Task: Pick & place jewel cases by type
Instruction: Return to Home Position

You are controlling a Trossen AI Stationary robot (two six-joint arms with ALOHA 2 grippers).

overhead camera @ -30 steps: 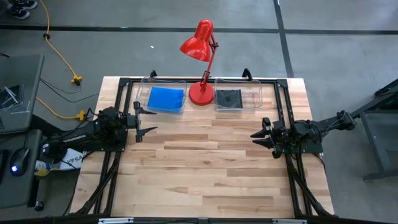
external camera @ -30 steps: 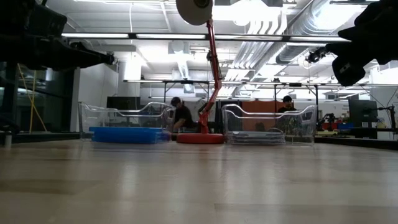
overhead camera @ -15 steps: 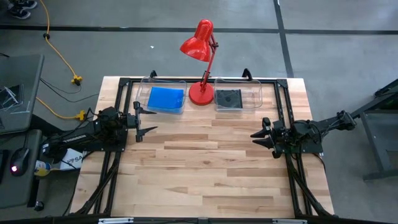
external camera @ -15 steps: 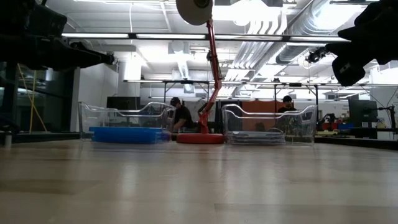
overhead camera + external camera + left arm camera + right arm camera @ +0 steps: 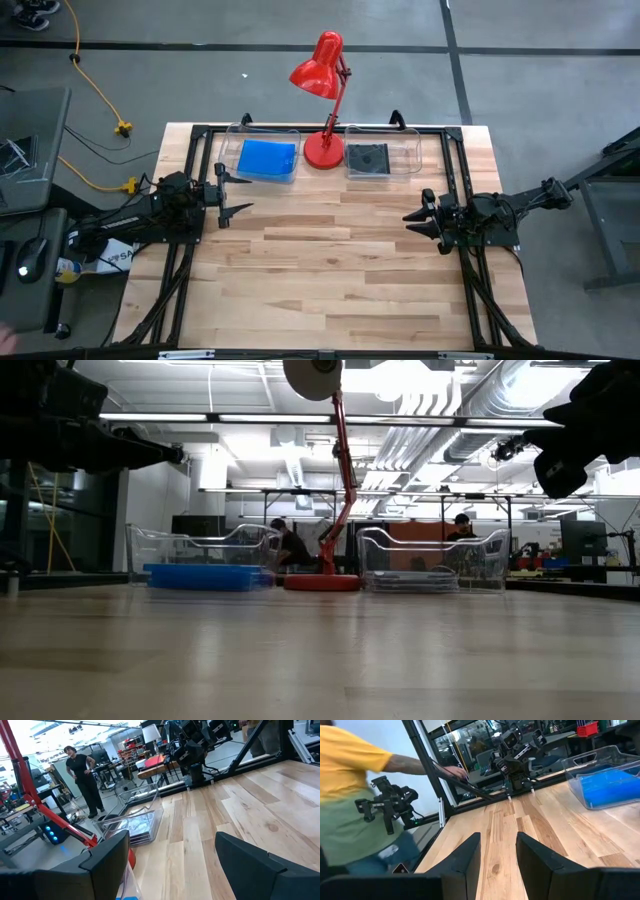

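The blue jewel cases (image 5: 267,158) lie stacked in the left clear tray (image 5: 232,150) at the table's far edge; they also show in the low view (image 5: 205,575) and the right wrist view (image 5: 610,785). The dark jewel cases (image 5: 367,158) lie in the right clear tray (image 5: 410,155), also seen in the left wrist view (image 5: 135,826). My left gripper (image 5: 238,195) hovers open over the table's left side, and my right gripper (image 5: 416,222) hovers open over its right side. Both point toward the table's middle, the right one well away from the trays.
A red desk lamp stands with its base (image 5: 323,151) between the two trays, its head (image 5: 318,70) beyond the far edge. A black frame (image 5: 200,160) runs along the table's sides. A person in a yellow shirt (image 5: 350,780) stands beside the table. Bare wood (image 5: 330,260) lies between the grippers.
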